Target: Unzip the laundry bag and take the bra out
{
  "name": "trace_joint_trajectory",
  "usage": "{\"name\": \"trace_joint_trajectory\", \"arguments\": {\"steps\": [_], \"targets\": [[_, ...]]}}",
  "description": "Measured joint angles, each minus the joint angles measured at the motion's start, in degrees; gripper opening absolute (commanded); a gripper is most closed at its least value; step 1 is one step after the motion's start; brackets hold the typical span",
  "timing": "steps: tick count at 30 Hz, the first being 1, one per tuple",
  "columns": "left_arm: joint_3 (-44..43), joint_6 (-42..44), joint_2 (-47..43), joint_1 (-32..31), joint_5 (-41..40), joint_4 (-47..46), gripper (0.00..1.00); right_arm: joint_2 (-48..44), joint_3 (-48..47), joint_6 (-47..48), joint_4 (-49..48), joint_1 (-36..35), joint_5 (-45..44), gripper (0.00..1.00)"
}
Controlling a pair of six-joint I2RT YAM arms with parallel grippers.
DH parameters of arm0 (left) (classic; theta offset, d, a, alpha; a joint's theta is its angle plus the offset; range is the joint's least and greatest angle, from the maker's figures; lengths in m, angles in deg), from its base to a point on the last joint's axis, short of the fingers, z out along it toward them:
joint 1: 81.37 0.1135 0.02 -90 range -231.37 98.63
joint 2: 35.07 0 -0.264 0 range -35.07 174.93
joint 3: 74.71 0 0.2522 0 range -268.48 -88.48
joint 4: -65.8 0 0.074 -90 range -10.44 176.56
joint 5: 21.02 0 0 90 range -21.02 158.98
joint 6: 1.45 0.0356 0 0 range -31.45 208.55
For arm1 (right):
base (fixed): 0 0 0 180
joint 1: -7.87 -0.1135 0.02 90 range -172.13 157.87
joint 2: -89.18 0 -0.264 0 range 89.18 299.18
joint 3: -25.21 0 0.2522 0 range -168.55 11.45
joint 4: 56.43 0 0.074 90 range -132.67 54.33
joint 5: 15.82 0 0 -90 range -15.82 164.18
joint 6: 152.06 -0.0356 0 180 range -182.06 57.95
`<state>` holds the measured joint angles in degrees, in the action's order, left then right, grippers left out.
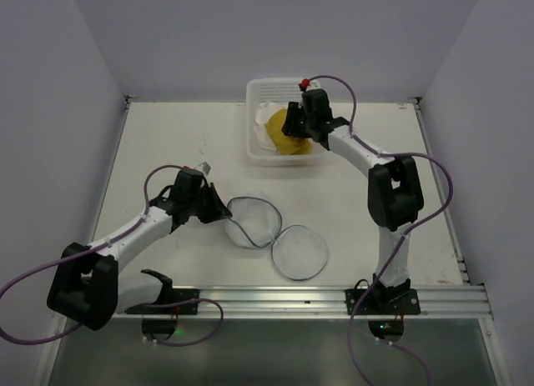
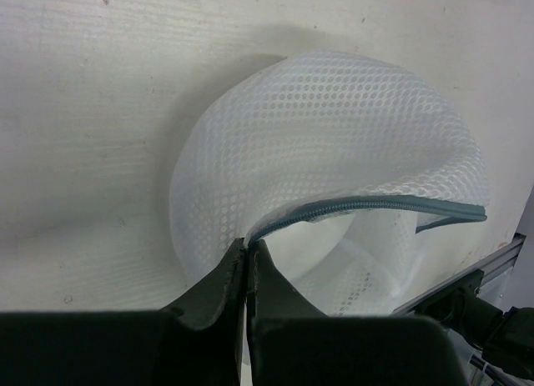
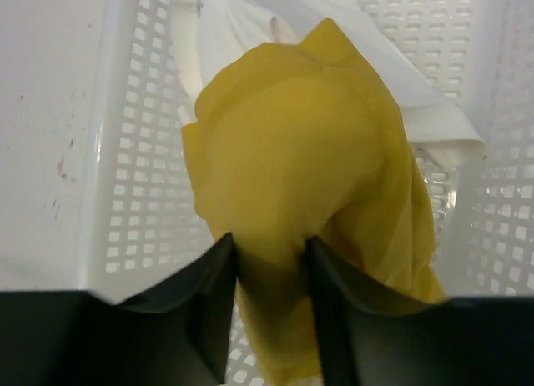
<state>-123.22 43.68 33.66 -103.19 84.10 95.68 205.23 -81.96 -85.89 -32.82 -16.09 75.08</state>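
The laundry bag (image 1: 254,222) lies unzipped on the table, its two round mesh halves spread side by side. My left gripper (image 1: 224,211) is shut on the bag's dark zip rim (image 2: 375,205) at the edge of the white mesh (image 2: 334,136); the jaws (image 2: 248,243) meet with the rim's end pinched between them. The yellow bra (image 1: 284,140) lies in the white basket (image 1: 267,84) at the back. My right gripper (image 1: 294,129) hangs over it. Its jaws (image 3: 269,244) stand apart, with a fold of the bra (image 3: 309,152) between them.
The basket's perforated walls (image 3: 133,152) rise on both sides of the right gripper. A white cloth (image 3: 242,19) lies under the bra. The rail (image 1: 334,298) with the arm bases runs along the near edge. Grey walls enclose the table.
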Motion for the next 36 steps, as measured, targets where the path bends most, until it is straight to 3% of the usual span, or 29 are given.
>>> {"name": "trace_joint_trajectory", "arguments": {"steps": [1, 2, 6, 12, 19, 27, 36], "targets": [[0.0, -0.3, 0.6, 0.0, -0.2, -0.5, 0.0, 0.3, -0.8, -0.1, 1.4, 0.2, 0.0, 0.55], [0.0, -0.6, 1.2, 0.0, -0.3, -0.8, 0.0, 0.3, -1.6, -0.1, 2.6, 0.4, 0.0, 0.69], [0.0, -2.2, 3.9, 0.0, -1.2, -1.8, 0.0, -2.2, -3.3, 0.5, 5.0, 0.7, -1.4, 0.8], [-0.1, -6.2, 6.1, 0.0, -3.3, -3.5, 0.0, -18.4, 3.9, -0.2, 8.9, 0.7, -3.7, 0.81], [-1.3, -9.6, 6.3, 0.3, -7.2, -4.2, 0.0, -42.0, 29.4, -5.9, 9.3, 0.8, -1.3, 0.82], [-1.8, -11.8, 6.3, 4.5, -11.3, -3.0, 0.0, -43.3, 52.0, -9.7, 12.8, -0.4, 6.0, 0.82], [-1.8, -12.4, 6.3, 7.2, -12.0, -2.8, 0.0, -38.4, 55.6, -15.1, 7.1, -8.2, 9.3, 0.71]]}}
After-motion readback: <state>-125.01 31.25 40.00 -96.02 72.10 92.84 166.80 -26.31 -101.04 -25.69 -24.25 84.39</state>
